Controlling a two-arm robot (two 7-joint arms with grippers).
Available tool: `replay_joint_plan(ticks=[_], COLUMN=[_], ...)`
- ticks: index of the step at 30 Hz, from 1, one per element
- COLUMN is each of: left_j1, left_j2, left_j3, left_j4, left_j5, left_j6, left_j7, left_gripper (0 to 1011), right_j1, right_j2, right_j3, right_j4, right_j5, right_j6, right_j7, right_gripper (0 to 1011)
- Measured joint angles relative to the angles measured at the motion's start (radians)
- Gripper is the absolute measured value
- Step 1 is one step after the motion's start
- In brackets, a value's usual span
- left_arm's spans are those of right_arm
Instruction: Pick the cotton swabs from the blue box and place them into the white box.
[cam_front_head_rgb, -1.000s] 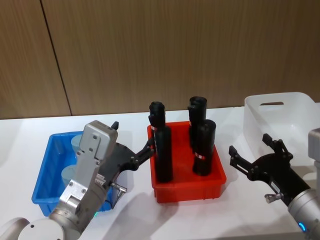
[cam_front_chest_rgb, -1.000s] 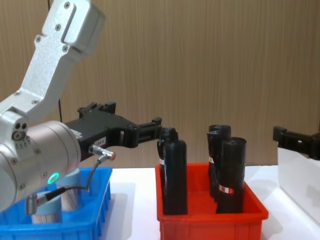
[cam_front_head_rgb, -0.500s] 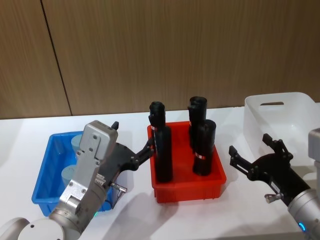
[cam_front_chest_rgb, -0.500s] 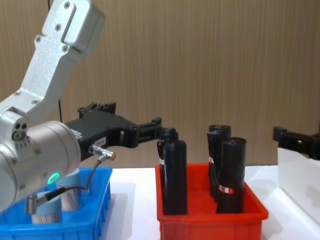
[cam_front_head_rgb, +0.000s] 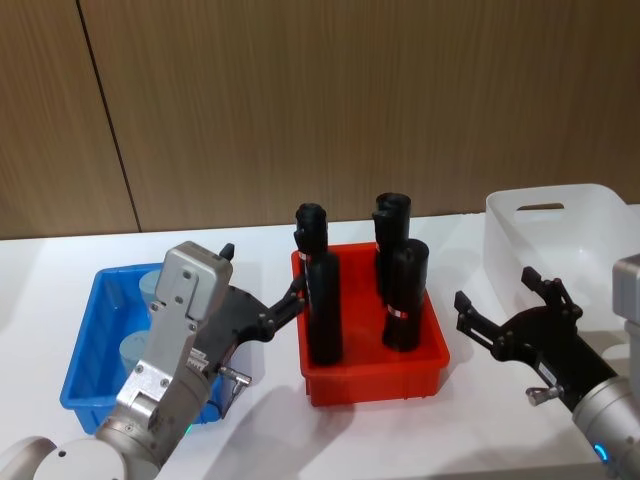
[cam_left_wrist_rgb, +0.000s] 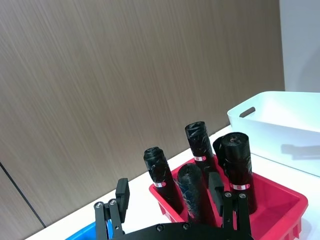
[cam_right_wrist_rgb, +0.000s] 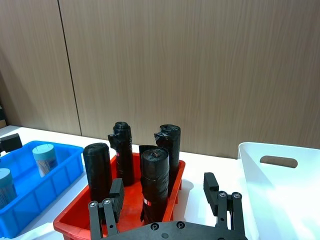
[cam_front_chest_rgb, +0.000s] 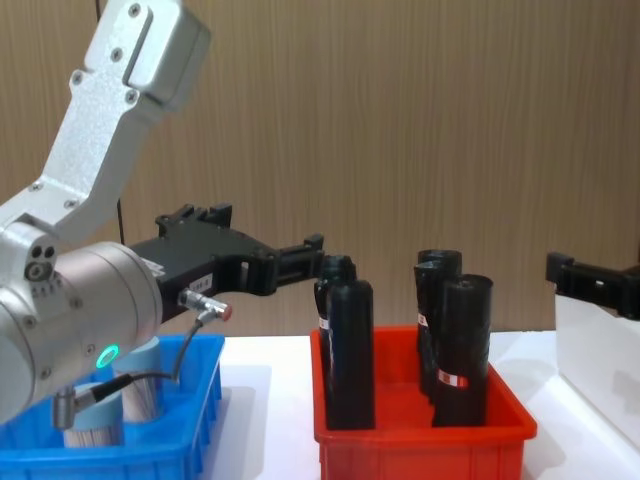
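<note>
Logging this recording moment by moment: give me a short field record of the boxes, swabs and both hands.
cotton swabs: two tubs visible, in the blue box
white box: right side, no swabs seen inside
left hand: open, empty, raised between blue box and red bin
right hand: open, empty, before the white box
red bin: between the boxes, holds rolls of black plastic bags

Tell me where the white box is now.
In the head view the white box sits on the robot's far right, beside the red bin, just beyond the open right gripper.
</note>
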Motion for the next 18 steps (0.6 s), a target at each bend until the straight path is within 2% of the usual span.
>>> replay_joint_plan(ticks=[5,13,18], left_j1=[0.0,0.006,0.013], left_j2=[-0.005,-0.018,-0.023], left_j3=[0.001,0.003,-0.001], left_j4=[0.003,0.01,0.019], left_j5=[0.006,0.008,-0.019], left_j6=[0.012,0.064,0.105], left_j7=[0.016,0.069,0.114], left_gripper=[1004,1004,1004], right_j1=[0.0,0.0,0.0], right_j2=[0.0,0.0,0.0], right_j3=[0.0,0.0,0.0], right_j4=[0.0,0.0,0.0], right_j5=[0.0,0.0,0.0], right_j6=[0.0,0.0,0.0], right_j7=[0.0,0.0,0.0], right_gripper=[1001,1001,1001])
